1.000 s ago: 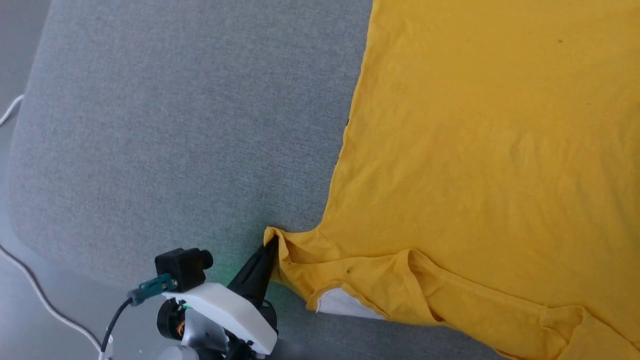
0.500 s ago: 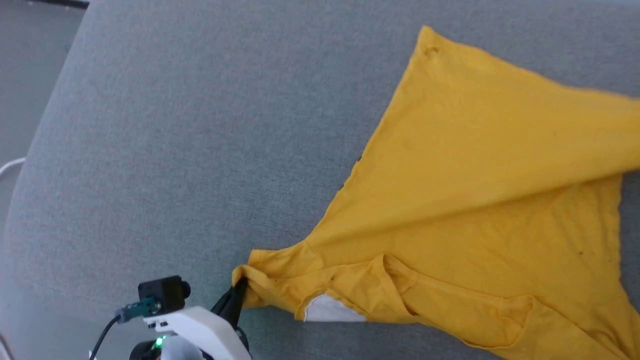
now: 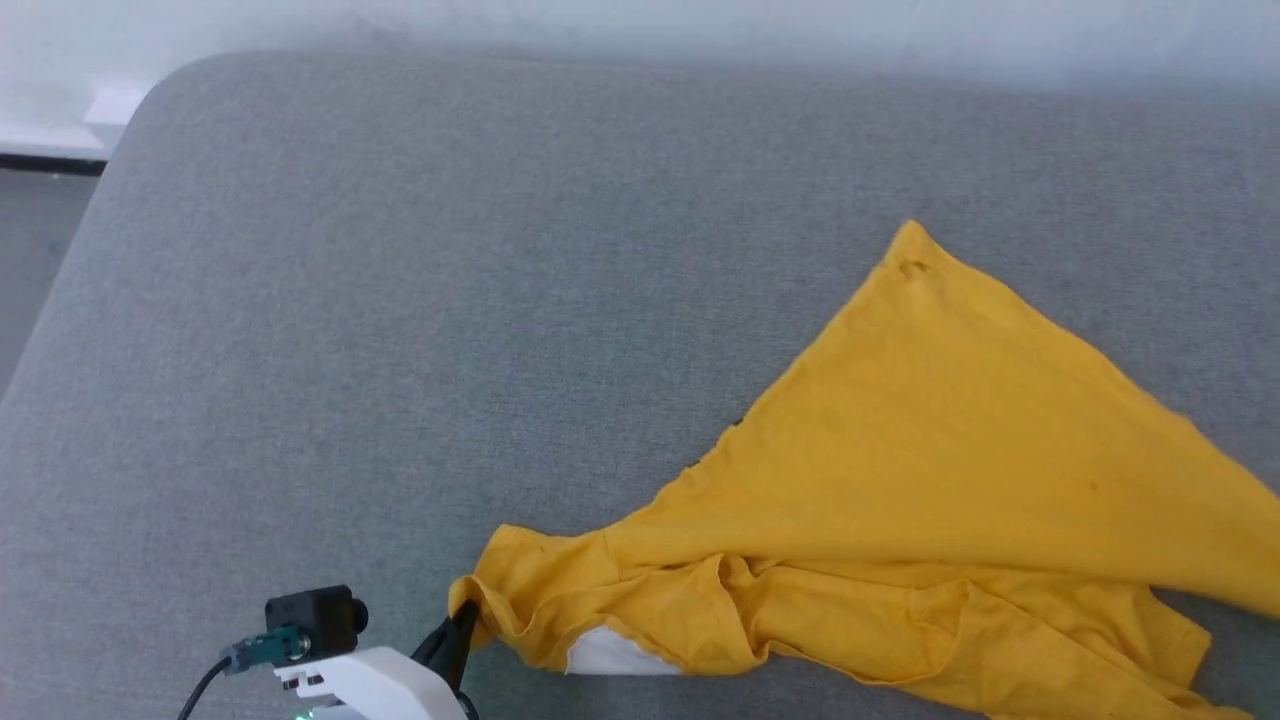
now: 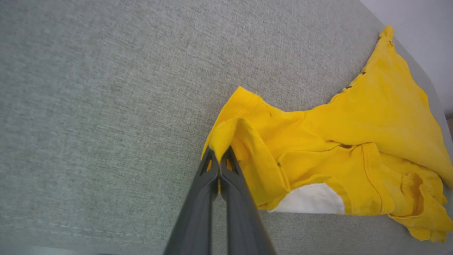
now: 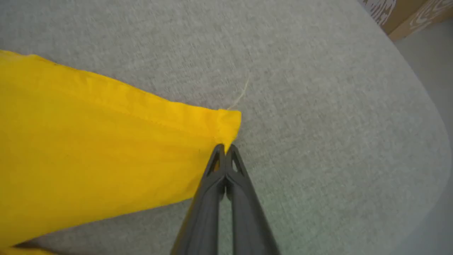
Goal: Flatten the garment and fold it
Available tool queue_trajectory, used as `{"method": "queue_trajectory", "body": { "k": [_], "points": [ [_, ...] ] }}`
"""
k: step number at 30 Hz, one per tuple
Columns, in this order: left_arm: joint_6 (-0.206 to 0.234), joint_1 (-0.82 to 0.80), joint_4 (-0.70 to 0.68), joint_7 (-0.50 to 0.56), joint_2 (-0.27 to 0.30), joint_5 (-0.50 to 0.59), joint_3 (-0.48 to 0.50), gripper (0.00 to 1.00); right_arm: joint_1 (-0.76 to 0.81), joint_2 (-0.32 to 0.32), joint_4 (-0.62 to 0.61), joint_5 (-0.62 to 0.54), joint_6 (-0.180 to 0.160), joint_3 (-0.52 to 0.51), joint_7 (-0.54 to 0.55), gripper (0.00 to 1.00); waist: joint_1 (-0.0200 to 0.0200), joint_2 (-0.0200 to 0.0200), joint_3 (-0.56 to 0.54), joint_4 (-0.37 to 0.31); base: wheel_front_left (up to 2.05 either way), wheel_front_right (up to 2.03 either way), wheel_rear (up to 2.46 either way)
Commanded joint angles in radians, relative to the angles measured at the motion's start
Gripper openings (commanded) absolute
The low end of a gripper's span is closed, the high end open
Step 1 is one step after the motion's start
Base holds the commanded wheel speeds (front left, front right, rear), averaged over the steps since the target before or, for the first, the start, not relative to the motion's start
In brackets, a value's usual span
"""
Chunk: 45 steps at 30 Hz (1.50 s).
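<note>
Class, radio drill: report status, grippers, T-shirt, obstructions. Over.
Left gripper shut on T-shirt edge. Right gripper shut on hem corner. T-shirt bunched on grey cushion, unfolded. No obstruction.

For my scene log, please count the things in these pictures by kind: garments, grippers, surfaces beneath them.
Yellow garment: 1
Grippers: 2 (left gripper, right gripper)
Grey padded surface: 1
Total: 4

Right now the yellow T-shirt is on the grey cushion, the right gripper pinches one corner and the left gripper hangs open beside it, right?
The left gripper is not open: the left wrist view shows it shut on a fold of the T-shirt. The rest holds: the right gripper pinches one corner, and the T-shirt is on the grey cushion.
</note>
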Motion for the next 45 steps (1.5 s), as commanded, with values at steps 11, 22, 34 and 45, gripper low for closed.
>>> {"method": "queue_trajectory", "body": {
  "k": [11,22,34,45],
  "points": [
    [0.013,0.018,-0.025,0.021,0.012,-0.004,-0.01,0.0,0.057,0.014,0.001,0.062,-0.002,-0.008,0.21,1.0,0.0001,-0.0001,-0.022,-0.026,0.0,0.0,0.0],
    [0.014,0.012,-0.029,0.019,0.011,-0.011,-0.015,0.0,-0.065,-0.034,-0.144,0.088,-0.002,0.238,-0.276,1.0,0.0001,-0.0001,-0.009,-0.012,0.0,0.0,0.0],
    [0.002,-0.032,-0.018,0.008,0.005,-0.012,-0.028,0.0,-0.362,-0.195,0.117,0.178,-0.002,0.713,-0.348,1.0,0.0001,-0.0001,0.063,0.034,0.0,0.0,0.0],
    [-0.012,-0.075,0.008,-0.016,-0.017,-0.015,-0.047,0.0,-0.619,-0.233,0.391,0.185,-0.002,0.856,0.011,1.0,0.0001,-0.0001,0.141,0.093,0.0,0.0,0.0]
  ]
}}
